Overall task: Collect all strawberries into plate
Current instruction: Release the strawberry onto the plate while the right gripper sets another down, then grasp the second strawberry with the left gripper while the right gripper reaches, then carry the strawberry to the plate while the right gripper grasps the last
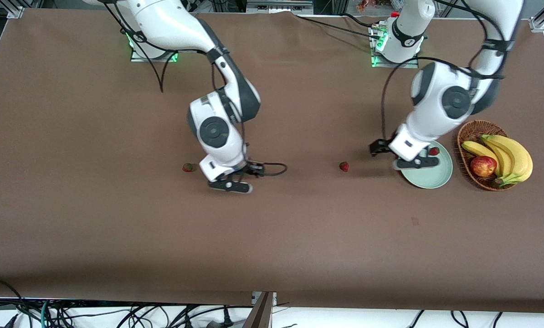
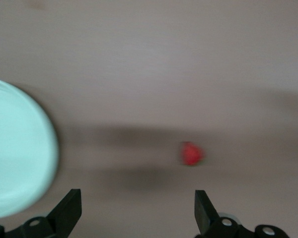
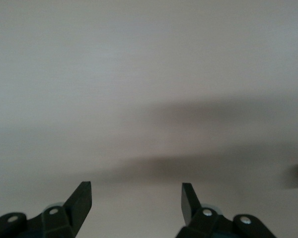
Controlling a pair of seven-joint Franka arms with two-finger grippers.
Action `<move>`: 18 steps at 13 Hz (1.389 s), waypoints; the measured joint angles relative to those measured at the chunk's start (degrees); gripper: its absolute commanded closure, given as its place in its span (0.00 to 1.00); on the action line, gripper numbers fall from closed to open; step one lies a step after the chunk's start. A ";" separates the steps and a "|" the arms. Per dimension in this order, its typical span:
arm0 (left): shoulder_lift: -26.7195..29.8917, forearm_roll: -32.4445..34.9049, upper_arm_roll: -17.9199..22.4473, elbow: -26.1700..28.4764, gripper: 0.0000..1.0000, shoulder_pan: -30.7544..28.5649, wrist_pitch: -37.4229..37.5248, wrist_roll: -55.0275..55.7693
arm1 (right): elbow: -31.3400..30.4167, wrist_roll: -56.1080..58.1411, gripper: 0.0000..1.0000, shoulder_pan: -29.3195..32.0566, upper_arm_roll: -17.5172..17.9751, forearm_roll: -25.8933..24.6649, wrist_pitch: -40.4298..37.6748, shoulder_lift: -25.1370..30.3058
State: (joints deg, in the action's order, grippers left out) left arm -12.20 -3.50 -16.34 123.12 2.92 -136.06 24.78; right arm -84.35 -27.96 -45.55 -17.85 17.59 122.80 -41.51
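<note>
Brown table (image 1: 117,237) (cables along its edge); left end effector (image 2: 137,214) and right end effector (image 3: 136,204) both spread, empty

- A brown cloth is covering the wide counter (image 1: 117,228).
- Black cables (image 1: 117,314) are lying tangled along the counter's edge nearest the front camera.
- Aluminium framing (image 1: 14,9) is standing at the counter's corners.
</note>
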 measured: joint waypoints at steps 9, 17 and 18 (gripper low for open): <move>-20.39 18.95 -3.81 -7.65 0.00 1.68 -9.13 24.40 | -15.86 19.09 0.19 1.27 -9.71 3.51 2.30 2.97; -21.15 18.95 -3.88 -7.55 0.73 1.69 -8.71 28.30 | -19.68 23.66 0.32 2.50 -9.45 8.50 2.94 3.70; -21.15 18.95 -3.90 -7.53 0.81 1.69 -8.57 28.91 | -19.76 23.66 0.32 2.49 -9.36 8.50 3.19 3.70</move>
State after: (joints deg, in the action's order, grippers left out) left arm -33.35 15.46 -20.25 115.59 4.61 -144.63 53.69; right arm -104.10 -4.29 -43.05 -27.21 26.08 125.99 -37.81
